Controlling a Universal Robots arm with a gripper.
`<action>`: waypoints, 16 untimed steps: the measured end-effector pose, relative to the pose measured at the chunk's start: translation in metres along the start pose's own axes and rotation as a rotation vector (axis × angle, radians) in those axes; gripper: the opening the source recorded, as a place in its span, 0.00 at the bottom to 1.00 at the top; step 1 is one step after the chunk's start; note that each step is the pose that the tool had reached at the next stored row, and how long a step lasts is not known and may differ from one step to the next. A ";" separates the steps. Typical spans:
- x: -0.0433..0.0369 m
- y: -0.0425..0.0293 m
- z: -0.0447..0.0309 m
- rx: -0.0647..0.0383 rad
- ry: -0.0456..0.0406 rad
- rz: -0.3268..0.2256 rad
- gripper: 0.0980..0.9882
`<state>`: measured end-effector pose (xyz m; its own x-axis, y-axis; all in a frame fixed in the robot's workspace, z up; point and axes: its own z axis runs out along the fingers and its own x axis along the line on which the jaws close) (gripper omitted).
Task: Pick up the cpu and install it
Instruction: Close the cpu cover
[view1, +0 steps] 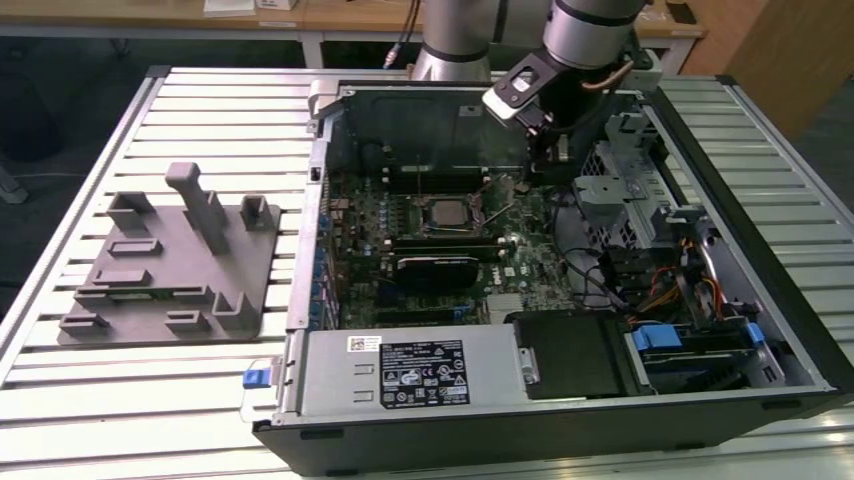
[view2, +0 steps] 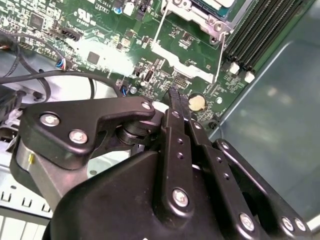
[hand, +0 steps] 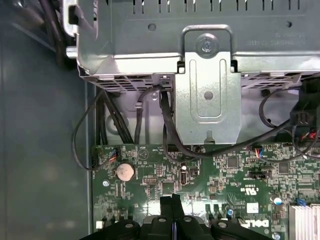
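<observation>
My claw (view2: 174, 95) is pinched together, empty; the cpu (view1: 446, 211), in its socket I think, is light, rigid, fragile, so I'd take its edges.

**Clearance around the arm inside the open case**

The gripper (hand: 172, 205), fingers closed together, hangs low over a corner of the motherboard (hand: 235, 175). The metal drive cage (hand: 205, 75) and the black cables (hand: 167, 125) spilling from it stand near on one side, the case wall (view2: 280, 110) on another. Thin socket levers (view2: 220, 47) and memory slots (view2: 260, 30) rise near. On the slatted table (view1: 200, 110), the grey fixture (view1: 174, 260) stands well apart.
</observation>
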<state>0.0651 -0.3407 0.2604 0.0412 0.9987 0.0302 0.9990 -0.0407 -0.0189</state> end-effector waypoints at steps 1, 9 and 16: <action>-0.0001 0.0001 0.0017 0.000 -0.0001 0.000 0.01; -0.0005 0.0006 0.0164 0.000 0.0002 0.000 0.01; -0.0006 0.0007 0.0200 0.000 0.0000 0.000 0.01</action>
<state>0.0654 -0.3407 0.2403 0.0412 0.9987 0.0302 0.9990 -0.0407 -0.0189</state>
